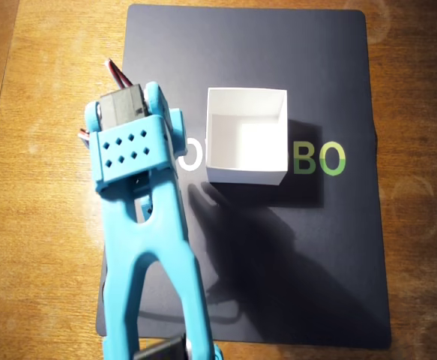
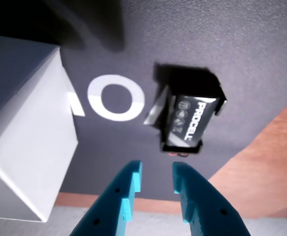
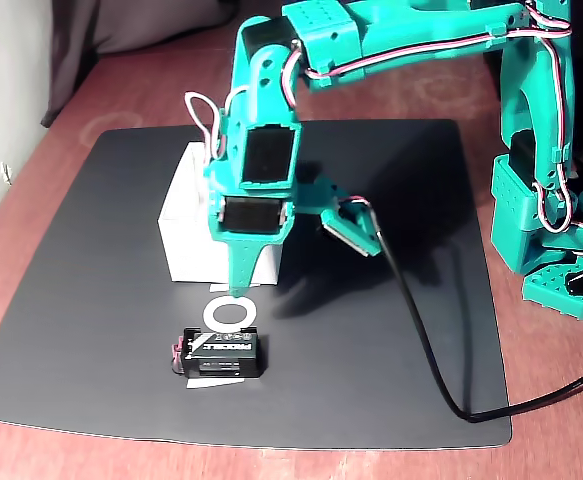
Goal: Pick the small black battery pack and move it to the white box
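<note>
Counter [image 3: 71, 120] is reddish wood and carries a dark mat [image 3: 391, 260] with pale printed lettering. On the mat sits the white box [image 1: 246, 135], open at the top and empty as far as the overhead view shows. The arm [image 3: 371, 40] reaches out from its base at the right of the fixed view, forearm roughly level, wrist bent steeply so the jaws [image 2: 153, 177] point down at the mat. The battery pack [image 3: 221, 355] lies on its side on the mat, near the mat's front edge in the fixed view, just in front of a printed letter O [image 3: 230, 315] and apart from the box. Thin red wires show at 1 end of the pack.

Jaws: narrowly parted, holding nothing. In the fixed view the tips stand over the O, between box and pack, clear of both.

Step in hand, as judged: approach for the grasp, not yet started on the pack itself.

To do it well:
1. Open the jaws wider first; the present gap looks too small for the pack.
2. Carry the tips past the O until they straddle the pack's short width.
3. Descend straight, keep clear of the wires.
4. Close on the flat sides, not the corners.
</note>
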Motion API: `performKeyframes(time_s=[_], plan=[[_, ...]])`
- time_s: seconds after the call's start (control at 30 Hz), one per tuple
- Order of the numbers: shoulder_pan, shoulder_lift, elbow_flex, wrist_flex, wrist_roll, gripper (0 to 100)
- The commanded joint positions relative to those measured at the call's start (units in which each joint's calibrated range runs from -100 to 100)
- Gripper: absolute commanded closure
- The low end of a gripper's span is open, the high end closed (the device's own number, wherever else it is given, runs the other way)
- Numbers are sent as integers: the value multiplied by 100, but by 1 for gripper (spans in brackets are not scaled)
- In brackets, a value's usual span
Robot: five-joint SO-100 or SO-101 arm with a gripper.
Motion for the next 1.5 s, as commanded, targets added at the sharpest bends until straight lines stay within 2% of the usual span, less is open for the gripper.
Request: performKeyframes(time_s=[0.0,0.1,0.47,0.77,0.97,1.47], plan=[[36,79,-287,-303,8,92],[36,131,-260,-356,30,91],[36,447,-187,-295,35,68],[-23,473,-205,-356,46,55],[36,640,-214,-1320,19,55],[-58,1034,-214,-1338,35,55]])
